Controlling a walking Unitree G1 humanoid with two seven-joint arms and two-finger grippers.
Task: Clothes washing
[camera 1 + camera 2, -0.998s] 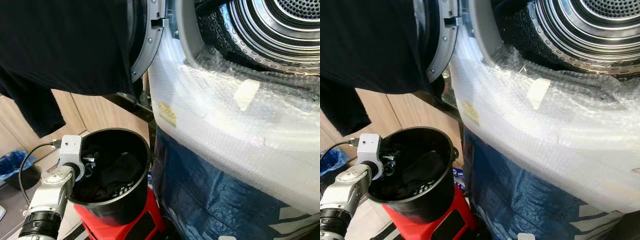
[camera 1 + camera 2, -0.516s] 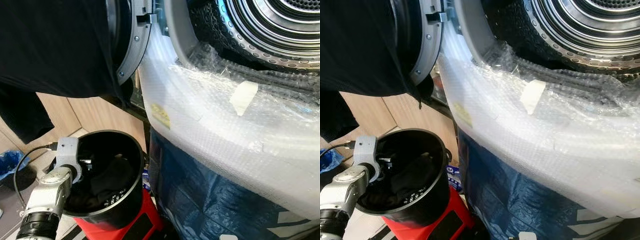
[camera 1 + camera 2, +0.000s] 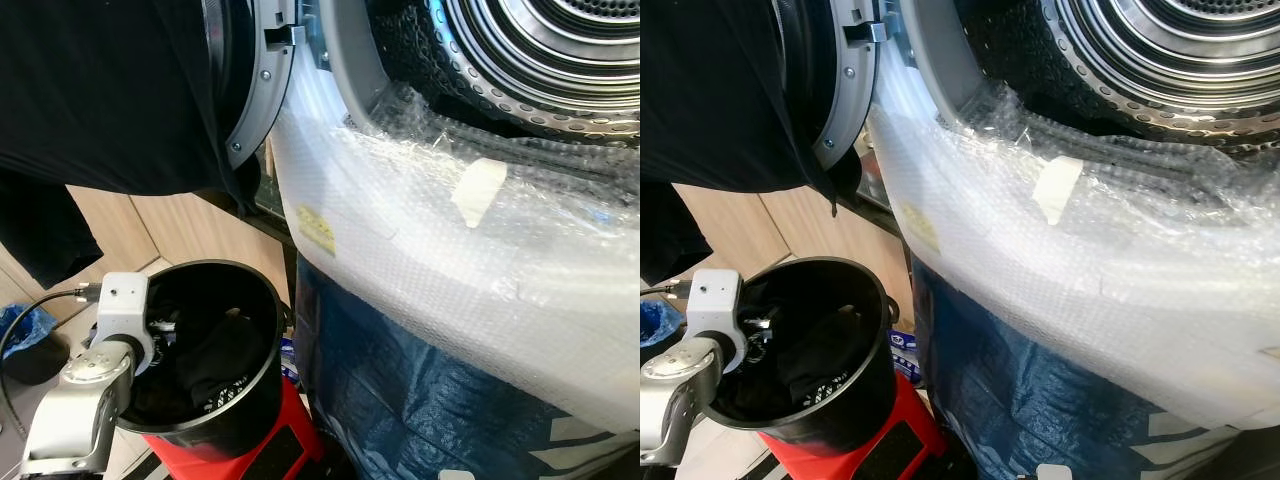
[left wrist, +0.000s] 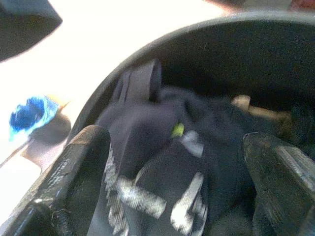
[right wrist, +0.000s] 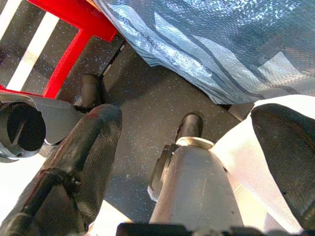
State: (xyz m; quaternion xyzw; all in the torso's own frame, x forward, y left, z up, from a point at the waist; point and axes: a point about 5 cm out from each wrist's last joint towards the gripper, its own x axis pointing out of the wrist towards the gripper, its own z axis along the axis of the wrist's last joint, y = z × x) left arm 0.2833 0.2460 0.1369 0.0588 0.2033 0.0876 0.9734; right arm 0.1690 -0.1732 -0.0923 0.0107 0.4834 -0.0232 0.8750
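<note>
Picking laundry out of the bucket (image 3: pixel 235 400), by the look of it. Left gripper (image 4: pixel 177 162) inside the rim, jaws spread wide above dark clothes (image 4: pixel 162 147), nothing gripped yet. Bucket perched on a red stool (image 3: pixel 285 445), just beside the washer (image 3: pixel 480 260), drum (image 3: pixel 560 50) open above. Next, probably: lower, close on a fold, lift clear, swing up to the drum. Right gripper (image 5: pixel 187 162) idle near the floor, jaws apart, empty.
</note>
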